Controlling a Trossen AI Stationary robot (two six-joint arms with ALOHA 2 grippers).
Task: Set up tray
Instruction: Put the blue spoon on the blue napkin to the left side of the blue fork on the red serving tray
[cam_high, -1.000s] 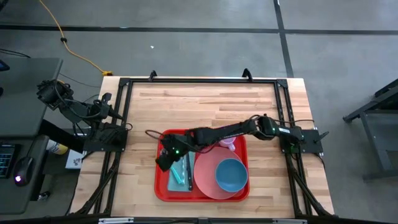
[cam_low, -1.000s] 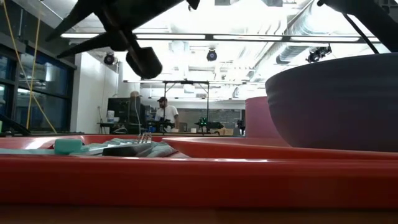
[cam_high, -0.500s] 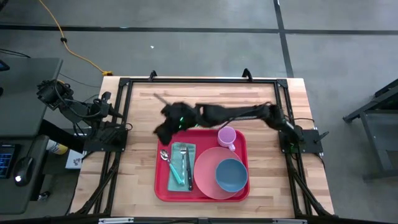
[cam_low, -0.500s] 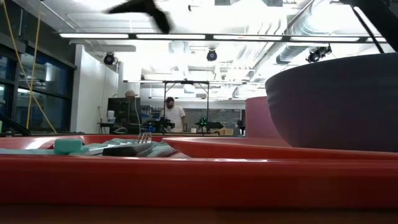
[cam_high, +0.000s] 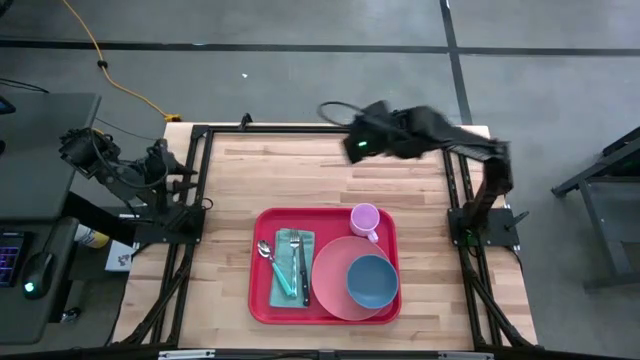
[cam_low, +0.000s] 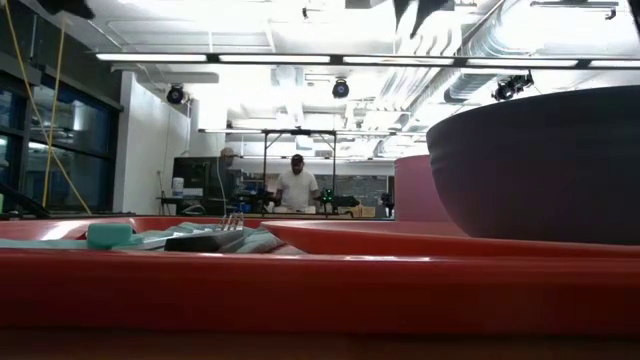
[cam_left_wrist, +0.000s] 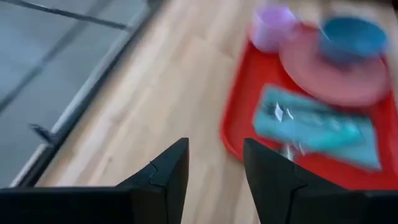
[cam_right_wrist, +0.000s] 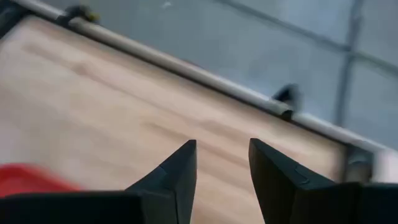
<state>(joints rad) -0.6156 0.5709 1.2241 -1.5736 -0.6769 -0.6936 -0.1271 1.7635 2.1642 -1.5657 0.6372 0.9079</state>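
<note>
The tray (cam_high: 262, 300) sat near my edge of the table, loaded with napkin (cam_high: 283, 285), cutlery (cam_high: 298, 268), plate (cam_high: 330, 288), bowl (cam_high: 372, 281) and cup (cam_high: 364, 217). Both grippers were released and empty, right gripper (cam_right_wrist: 222, 163) above the far edge, left gripper (cam_left_wrist: 214, 163) off the table's left side. I judged a fast sweep could clip the cup; the overhead view smeared the right arm.

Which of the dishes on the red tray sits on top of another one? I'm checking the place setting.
The round blue bowl: it rests on the round pink plate, while the small lilac cup stands beside the plate on the red plastic tray.
</note>
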